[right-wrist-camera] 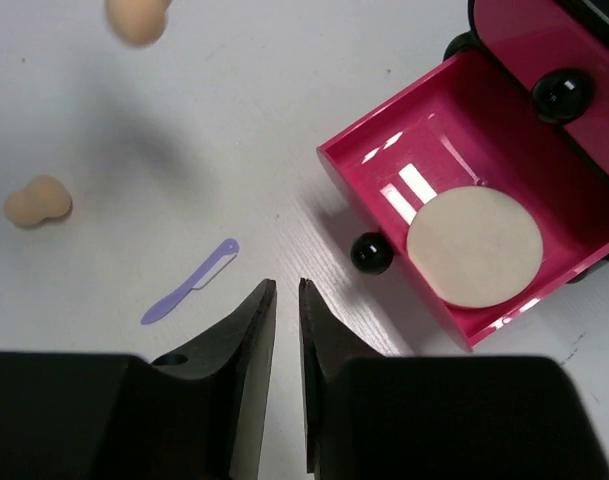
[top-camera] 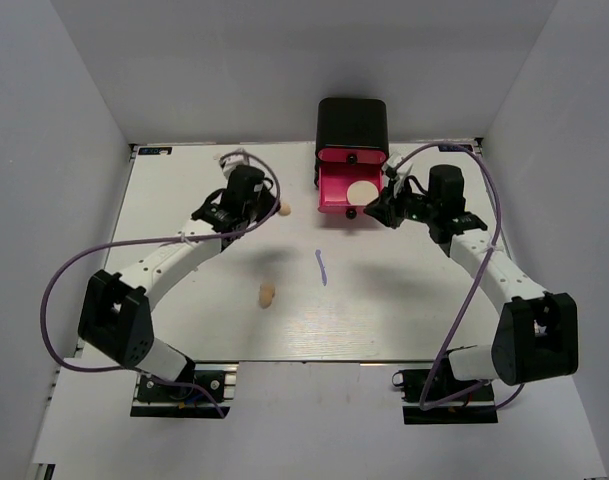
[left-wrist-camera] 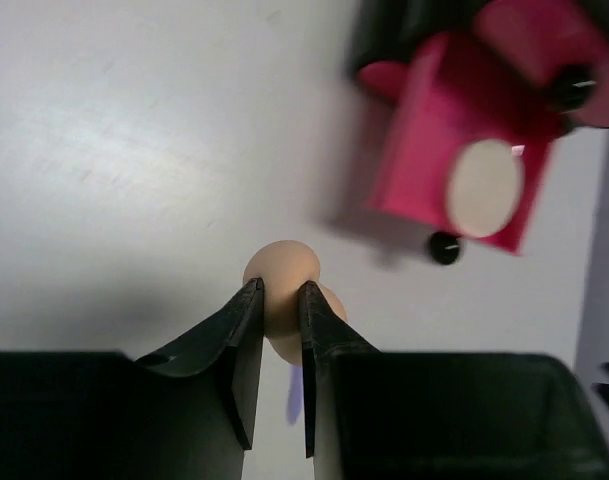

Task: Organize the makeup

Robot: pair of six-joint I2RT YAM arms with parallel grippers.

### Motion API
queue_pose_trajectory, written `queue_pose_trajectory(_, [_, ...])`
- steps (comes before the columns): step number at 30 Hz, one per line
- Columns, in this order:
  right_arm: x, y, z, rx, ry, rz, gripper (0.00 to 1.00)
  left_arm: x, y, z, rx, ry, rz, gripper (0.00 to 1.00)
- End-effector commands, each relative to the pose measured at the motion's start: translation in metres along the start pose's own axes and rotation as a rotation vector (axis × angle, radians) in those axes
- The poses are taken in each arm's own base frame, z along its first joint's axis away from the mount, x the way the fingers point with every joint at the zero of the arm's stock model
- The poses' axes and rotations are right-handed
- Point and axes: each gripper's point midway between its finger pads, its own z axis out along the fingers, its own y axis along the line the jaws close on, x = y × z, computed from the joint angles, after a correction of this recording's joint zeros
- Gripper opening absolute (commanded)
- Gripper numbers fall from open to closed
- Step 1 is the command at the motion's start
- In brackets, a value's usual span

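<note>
My left gripper (top-camera: 274, 208) is shut on a peach egg-shaped sponge (top-camera: 283, 208) and holds it above the table, left of the drawer; in the left wrist view the sponge (left-wrist-camera: 281, 268) is pinched between my fingertips. A second peach sponge (top-camera: 267, 294) lies on the table, and it also shows in the right wrist view (right-wrist-camera: 36, 203). A thin purple stick (top-camera: 321, 266) lies mid-table. A round cream puff (top-camera: 362, 192) lies in the open pink drawer (top-camera: 329, 185). My right gripper (top-camera: 379, 212) hovers by the drawer's right front corner, jaws nearly together and empty (right-wrist-camera: 286, 288). The palettes are out of view.
The black box (top-camera: 352, 125) with pink drawers stands at the back centre, its lower drawer pulled out toward the arms, with a black knob (right-wrist-camera: 370, 253) on its front. White walls enclose the table on the left, right and back.
</note>
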Motion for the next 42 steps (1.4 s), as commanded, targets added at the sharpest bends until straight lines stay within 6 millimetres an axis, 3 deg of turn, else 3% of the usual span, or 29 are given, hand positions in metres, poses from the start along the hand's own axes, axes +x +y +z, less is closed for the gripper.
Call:
queue_pose_trajectory(1, [-0.006,0.006,-0.006,-0.005,-0.028,-0.025,0.19,-0.043,-0.077,0.005,0.268,-0.121,0.120,0.17])
queue_pose_trajectory(2, [-0.004,0.007,-0.008,0.000,-0.026,-0.027,0.16,-0.048,-0.099,0.018,0.310,-0.119,0.123,0.16])
queue_pose_trajectory(4, [-0.006,0.009,-0.010,0.006,-0.033,-0.034,0.07,-0.049,-0.121,0.032,0.352,-0.114,0.141,0.16])
queue_pose_trajectory(7, [-0.005,0.008,-0.014,0.029,-0.035,-0.042,0.00,-0.055,-0.156,0.066,0.432,-0.133,0.121,0.16])
queue_pose_trajectory(12, [-0.002,0.007,-0.019,0.062,-0.034,-0.047,0.00,-0.049,-0.178,0.094,0.464,-0.161,0.096,0.15])
queue_pose_trajectory(20, [0.004,0.007,-0.022,0.079,-0.038,-0.036,0.00,-0.033,-0.190,0.118,0.453,-0.166,0.108,0.20])
queue_pose_trajectory(23, [0.006,0.006,-0.023,0.084,-0.036,-0.035,0.03,-0.022,-0.193,0.122,0.460,-0.139,0.124,0.34])
queue_pose_trajectory(24, [0.005,0.006,-0.023,0.088,-0.037,-0.037,0.04,-0.019,-0.191,0.125,0.455,-0.134,0.125,0.47])
queue_pose_trajectory(27, [0.006,0.006,-0.023,0.084,-0.036,-0.038,0.10,-0.010,-0.189,0.124,0.444,-0.112,0.136,0.67])
queue_pose_trajectory(31, [0.006,0.010,-0.023,0.065,-0.034,-0.039,0.20,-0.011,-0.188,0.120,0.439,-0.112,0.131,0.73])
queue_pose_trajectory(37, [0.001,0.019,-0.022,0.000,-0.041,-0.064,0.21,-0.025,-0.194,0.101,0.450,-0.128,0.124,0.73])
queue_pose_trajectory(40, [-0.005,0.039,-0.021,-0.135,-0.063,-0.129,0.21,-0.048,-0.199,0.066,0.477,-0.178,0.121,0.71])
queue_pose_trajectory(42, [-0.001,0.067,-0.022,-0.312,-0.085,-0.189,0.24,-0.057,-0.189,0.036,0.483,-0.204,0.120,0.69])
